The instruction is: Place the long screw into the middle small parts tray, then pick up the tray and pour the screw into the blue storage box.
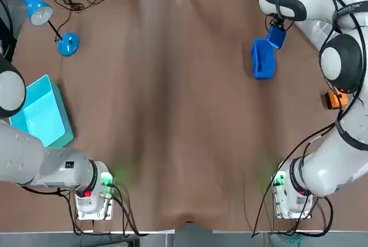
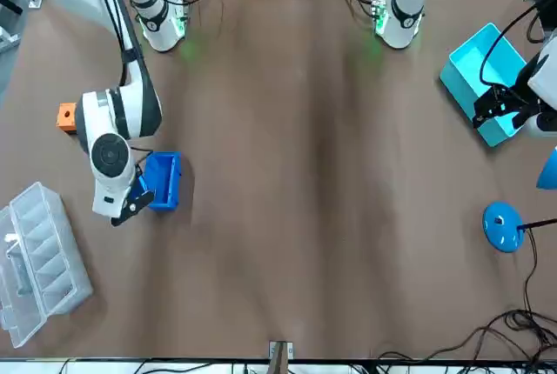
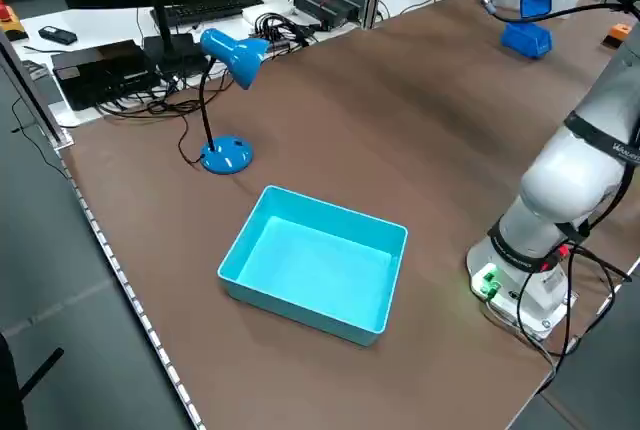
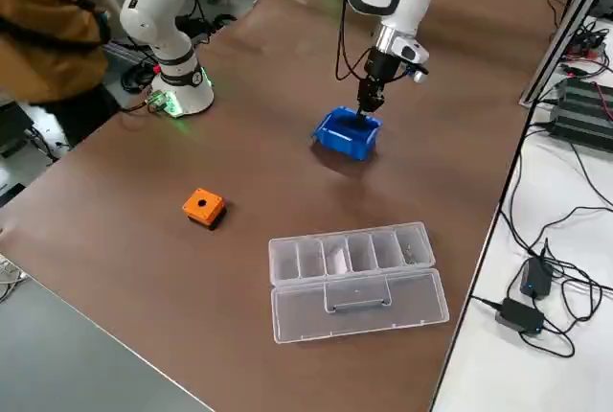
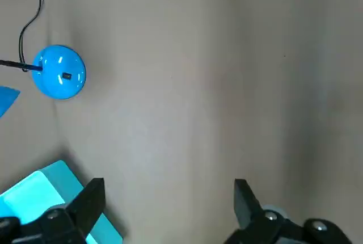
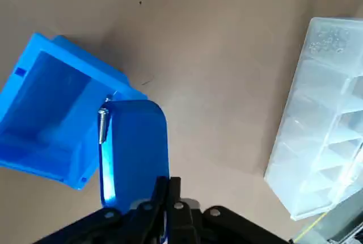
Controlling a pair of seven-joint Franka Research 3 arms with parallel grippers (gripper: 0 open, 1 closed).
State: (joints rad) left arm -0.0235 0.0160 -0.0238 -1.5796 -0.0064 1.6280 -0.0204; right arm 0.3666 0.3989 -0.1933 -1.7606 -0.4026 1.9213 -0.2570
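Observation:
My right gripper (image 6: 168, 184) is shut on the rim of a small blue parts tray (image 6: 136, 147) and holds it tilted over the open blue storage box (image 6: 51, 119). A long silver screw (image 6: 102, 125) lies at the tray's low edge, right above the box wall. From overhead the tray (image 1: 276, 36) hangs just beyond the box (image 1: 263, 58) at the table's far right. My left gripper (image 5: 170, 198) is open with nothing between its fingers, hovering near the turquoise bin (image 5: 34, 198) at the left side.
A clear compartment organizer (image 4: 354, 268) lies open past the box. An orange block (image 4: 203, 207) sits near the right edge. A blue desk lamp (image 1: 68, 43) stands at the far left, beyond the turquoise bin (image 1: 40, 112). A person (image 4: 43, 38) stands by the table's corner.

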